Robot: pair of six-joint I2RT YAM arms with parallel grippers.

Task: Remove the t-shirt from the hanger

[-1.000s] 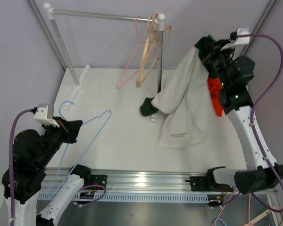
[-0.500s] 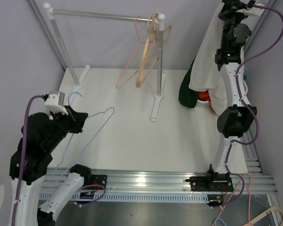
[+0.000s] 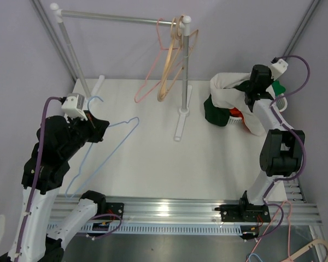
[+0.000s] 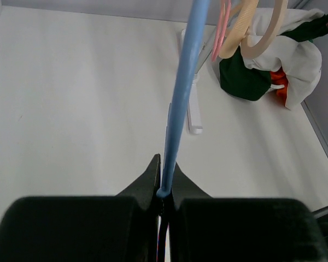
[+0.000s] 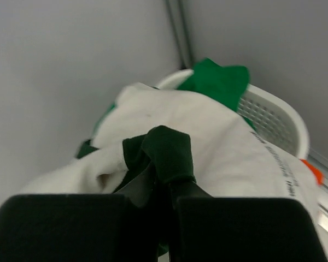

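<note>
T-shirt (image 3: 225,88) brought down from overhead, draped over the basket (image 5: 273,117), dark collar pinched tight in right gripper (image 5: 163,177), hanger (image 4: 183,93) clamped in left gripper (image 4: 165,185), nudged rightward, rack (image 3: 185,76) stood between them.

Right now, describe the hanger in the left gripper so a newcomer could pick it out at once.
A clothes rail stands at the far edge of the white table; nearer and to the left, the left gripper is shut on a thin hanger. It is blue and bare, while the pink hanger and beige hangers hang on the rail.
</note>
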